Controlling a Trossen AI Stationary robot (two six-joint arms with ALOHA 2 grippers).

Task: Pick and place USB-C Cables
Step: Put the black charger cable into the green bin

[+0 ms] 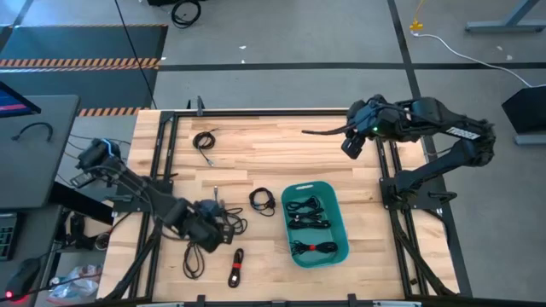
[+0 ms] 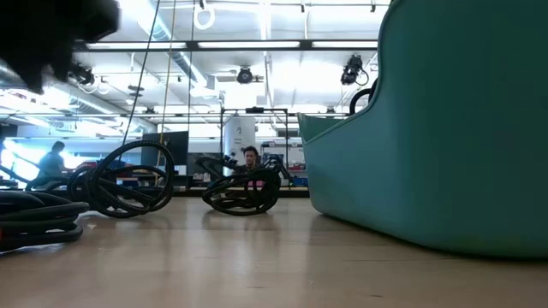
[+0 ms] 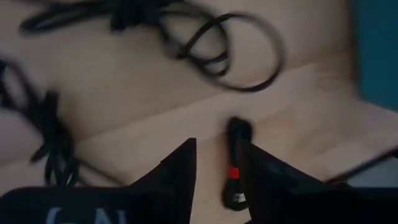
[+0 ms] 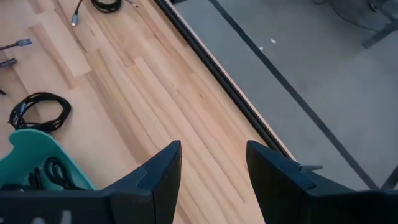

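Red-banded cable (image 3: pixel 234 163): light, limp bundle at the tub's (image 1: pixel 334 222) eight o'clock. Your left gripper (image 3: pixel 217 174) is above the table near it, fingers part-open. Take it at the band. Right gripper (image 4: pixel 212 171) waits wide.

I find no legible text, label, brand or number in any of my views. Pale marks show on my left gripper's (image 3: pixel 214 180) housing, too blurred to read. The floor's striped hazard tape (image 1: pixel 81 62) carries no wording.
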